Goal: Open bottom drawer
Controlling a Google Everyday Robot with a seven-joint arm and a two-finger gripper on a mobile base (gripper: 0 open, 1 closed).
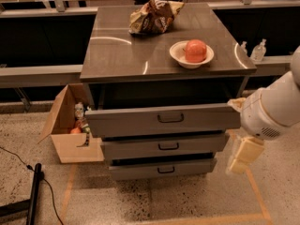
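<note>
Drawers step out of the cabinet in three grey fronts. The bottom drawer sits lowest, just above the floor, and sticks out less than the middle drawer above it. The top drawer is out furthest. A small dark handle marks the bottom drawer's centre. My gripper hangs right of the cabinet, just beside the right ends of the middle and bottom drawers, clear of that handle. It is open. On top sit a bowl holding a red fruit and a crumpled bag. A cardboard box stands on the floor to the left.
</note>
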